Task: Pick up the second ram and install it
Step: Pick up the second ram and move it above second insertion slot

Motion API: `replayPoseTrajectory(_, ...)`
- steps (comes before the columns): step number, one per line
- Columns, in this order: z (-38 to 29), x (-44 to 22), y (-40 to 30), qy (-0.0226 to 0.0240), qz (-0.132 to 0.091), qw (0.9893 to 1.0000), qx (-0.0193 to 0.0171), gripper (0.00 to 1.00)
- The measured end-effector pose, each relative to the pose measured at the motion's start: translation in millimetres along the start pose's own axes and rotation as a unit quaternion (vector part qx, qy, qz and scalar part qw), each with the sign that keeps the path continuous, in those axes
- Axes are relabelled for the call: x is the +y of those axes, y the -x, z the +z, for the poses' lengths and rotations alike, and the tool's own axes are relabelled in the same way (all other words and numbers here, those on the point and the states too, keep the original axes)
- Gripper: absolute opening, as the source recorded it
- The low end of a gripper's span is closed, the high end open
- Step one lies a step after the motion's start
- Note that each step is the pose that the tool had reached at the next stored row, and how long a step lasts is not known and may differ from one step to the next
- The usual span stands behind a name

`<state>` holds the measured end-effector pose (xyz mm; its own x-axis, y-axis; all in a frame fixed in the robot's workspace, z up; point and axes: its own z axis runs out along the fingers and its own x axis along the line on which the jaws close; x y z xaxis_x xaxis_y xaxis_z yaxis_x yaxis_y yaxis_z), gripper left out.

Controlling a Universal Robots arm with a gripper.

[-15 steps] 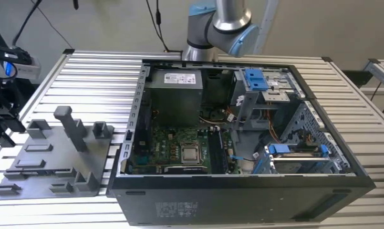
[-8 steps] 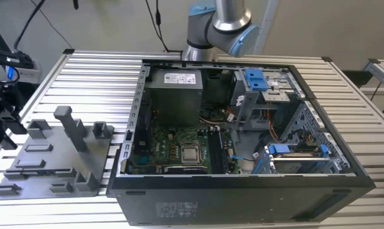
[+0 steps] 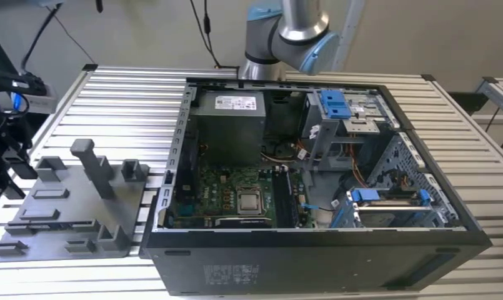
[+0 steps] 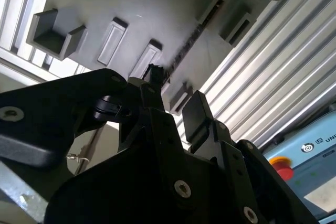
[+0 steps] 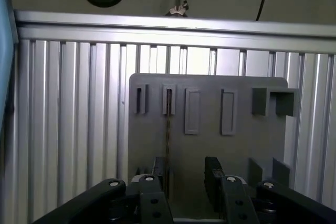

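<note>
The second ram (image 5: 167,129) is a thin dark strip standing on edge in a slot of the grey holder plate (image 5: 247,140). In the exterior view the second ram (image 3: 55,222) lies near the front of the holder plate (image 3: 126,206), on the exterior view's left. My gripper (image 5: 186,174) hovers above the plate, open, with nothing between its fingers. One fingertip (image 5: 160,171) lines up beside the strip's near end. In the second wrist view the gripper (image 4: 173,95) hangs over the ram (image 4: 189,43) and the plate (image 4: 157,3).
An open computer case (image 3: 318,250) fills the middle of the slatted table (image 3: 118,94), with a motherboard (image 3: 234,194) inside. A tall post (image 3: 93,165) and several blocks rise from the plate. The table's end rail (image 5: 168,24) lies beyond the plate. A control box with a red button (image 4: 283,167) sits off the table.
</note>
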<state>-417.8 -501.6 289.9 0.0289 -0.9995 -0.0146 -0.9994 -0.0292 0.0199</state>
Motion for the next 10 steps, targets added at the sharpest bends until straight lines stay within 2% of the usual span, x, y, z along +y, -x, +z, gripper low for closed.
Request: replayPoseTrajectory(10, 9.3, 0.5, -0.1, 0.0, 0.0, 1.0, 0.0, 0.44)
